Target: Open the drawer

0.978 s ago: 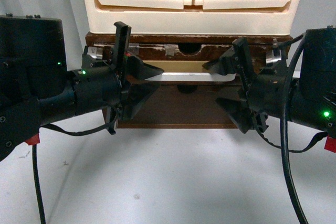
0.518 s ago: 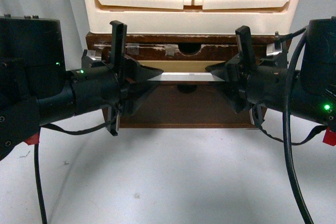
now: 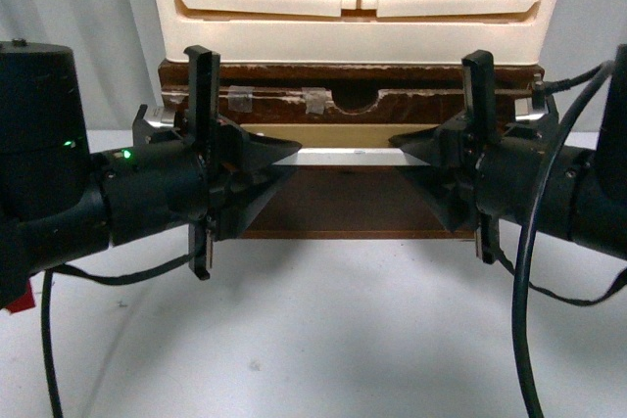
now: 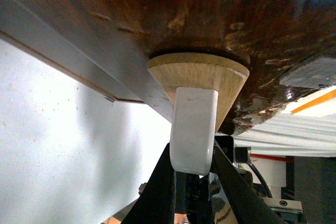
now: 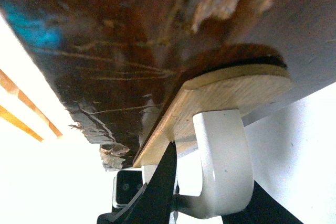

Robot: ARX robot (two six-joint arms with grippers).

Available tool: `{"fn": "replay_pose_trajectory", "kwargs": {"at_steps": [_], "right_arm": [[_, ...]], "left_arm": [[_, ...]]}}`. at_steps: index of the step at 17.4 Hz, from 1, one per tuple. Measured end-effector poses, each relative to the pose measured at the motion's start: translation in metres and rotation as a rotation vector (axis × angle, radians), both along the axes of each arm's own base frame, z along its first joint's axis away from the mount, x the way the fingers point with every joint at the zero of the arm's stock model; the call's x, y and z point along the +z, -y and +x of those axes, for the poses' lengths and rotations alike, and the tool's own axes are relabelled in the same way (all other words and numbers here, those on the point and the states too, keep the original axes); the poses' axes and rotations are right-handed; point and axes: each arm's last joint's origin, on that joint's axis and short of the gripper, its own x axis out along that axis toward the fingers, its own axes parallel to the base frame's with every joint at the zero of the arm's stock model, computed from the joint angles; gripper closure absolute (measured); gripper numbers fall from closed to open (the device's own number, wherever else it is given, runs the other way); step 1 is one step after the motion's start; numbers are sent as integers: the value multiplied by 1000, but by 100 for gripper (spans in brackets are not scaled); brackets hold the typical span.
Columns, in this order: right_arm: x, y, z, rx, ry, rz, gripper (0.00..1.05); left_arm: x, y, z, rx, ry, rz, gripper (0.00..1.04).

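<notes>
both clenched on the drawer (image 3: 333, 205) handle (image 3: 348, 157): left gripper (image 3: 291, 155), right gripper (image 3: 399, 155); cream plastic drawers (image 3: 358, 41) just above

The drawer (image 3: 343, 208) sits under plastic drawers (image 3: 358, 41), left pincer (image 3: 290, 155) and right pincer (image 3: 398, 149) flanking its handle (image 3: 345, 156)

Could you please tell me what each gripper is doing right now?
Left gripper: closed on the handle, at its left end.
Right gripper: closed on the handle's right end.
</notes>
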Motion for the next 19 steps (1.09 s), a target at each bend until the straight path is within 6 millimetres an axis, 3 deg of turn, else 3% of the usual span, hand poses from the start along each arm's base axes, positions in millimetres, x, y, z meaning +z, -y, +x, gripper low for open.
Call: {"fn": "replay_pose_trajectory", "kwargs": {"at_steps": [1, 4, 5, 6, 7, 11, 15, 16, 17, 18, 19], "right_arm": [[3, -2, -29, -1, -13, 12, 88], [2, -6, -48, -3, -25, 27, 88], [1, -5, -57, -6, -32, 28, 89], [-3, -1, -69, -7, -49, 31, 89], [-5, -2, -76, -19, -61, 34, 89], [-4, -7, -91, 31, 1, -100, 60], [11, -5, -101, 56, 16, -148, 30], [0, -2, -108, -162, 253, -421, 28], [-6, 9, -123, -241, 308, -610, 37], [-5, 24, -133, -326, 350, -839, 46], [5, 42, -139, -399, 404, -1022, 57]], "left_arm": [[2, -5, -26, -4, -12, -4, 93], [2, -12, -50, 4, -21, 1, 94], [4, -20, -72, -43, 7, 6, 98], [6, -29, -90, -35, 10, 17, 95], [6, -33, -94, -24, 16, 27, 90], [6, -41, -107, -12, -18, 65, 59], [32, -55, -121, -30, 40, 154, 31], [43, -66, -134, 97, 252, 385, 11], [36, -62, -139, 192, 390, 557, 20], [25, -71, -153, 344, 464, 801, 31], [30, -81, -159, 473, 534, 991, 40]]}}
